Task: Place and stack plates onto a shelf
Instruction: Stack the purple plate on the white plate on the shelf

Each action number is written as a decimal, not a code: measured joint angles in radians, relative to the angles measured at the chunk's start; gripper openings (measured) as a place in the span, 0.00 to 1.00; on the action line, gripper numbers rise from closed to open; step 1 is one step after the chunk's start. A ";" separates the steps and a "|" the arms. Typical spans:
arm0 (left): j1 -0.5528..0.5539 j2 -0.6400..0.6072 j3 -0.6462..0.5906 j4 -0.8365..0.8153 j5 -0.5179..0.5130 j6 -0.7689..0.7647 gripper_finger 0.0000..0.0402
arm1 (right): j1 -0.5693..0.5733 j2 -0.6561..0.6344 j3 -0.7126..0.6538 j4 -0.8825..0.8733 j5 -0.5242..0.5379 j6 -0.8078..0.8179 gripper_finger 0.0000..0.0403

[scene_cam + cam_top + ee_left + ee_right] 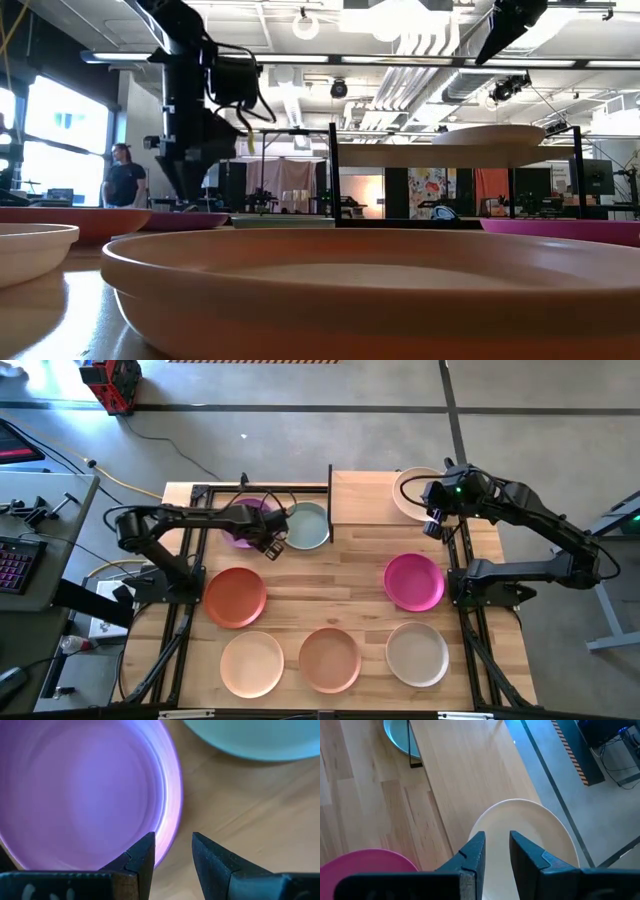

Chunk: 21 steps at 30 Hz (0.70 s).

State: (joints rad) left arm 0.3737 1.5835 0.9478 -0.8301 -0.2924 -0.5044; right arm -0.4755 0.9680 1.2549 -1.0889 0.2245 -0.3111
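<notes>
A purple plate [243, 520] [85, 795] lies on the table at the far left, and a pale blue-green plate [308, 526] [260, 737] lies beside it. My left gripper [272, 544] [172, 842] hangs open over the purple plate's right rim, one finger above the inside and one above the bare wood; I cannot tell whether it touches. A cream plate [412, 492] [530, 835] rests flat on the shelf [365, 496] [470, 765]. My right gripper [432, 525] [497, 840] is open above that plate's near edge with nothing between its fingers.
On the near table lie a rust orange plate [236, 597], a magenta plate [414, 581], a pale peach plate [252, 663], a terracotta plate [329, 658] and a beige-grey plate [417, 653]. The shelf's black post [330, 500] stands beside the blue-green plate. A person [125, 175] stands far behind.
</notes>
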 joint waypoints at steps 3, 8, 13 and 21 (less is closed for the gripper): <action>0.000 0.028 0.000 0.000 0.001 0.004 0.29 | 0.000 0.000 0.000 0.000 0.000 0.000 0.16; 0.000 0.067 0.000 0.001 0.000 0.004 0.29 | 0.000 0.000 0.000 0.000 0.000 0.000 0.16; 0.008 0.108 0.000 0.001 -0.004 0.002 0.29 | 0.000 0.000 0.000 0.000 0.000 0.000 0.16; 0.019 0.129 0.000 -0.002 -0.005 0.004 0.23 | 0.000 0.000 0.000 -0.009 0.000 0.045 0.16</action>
State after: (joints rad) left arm 0.3927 1.7125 0.9478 -0.8323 -0.2974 -0.5001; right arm -0.4755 0.9682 1.2549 -1.0982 0.2245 -0.2661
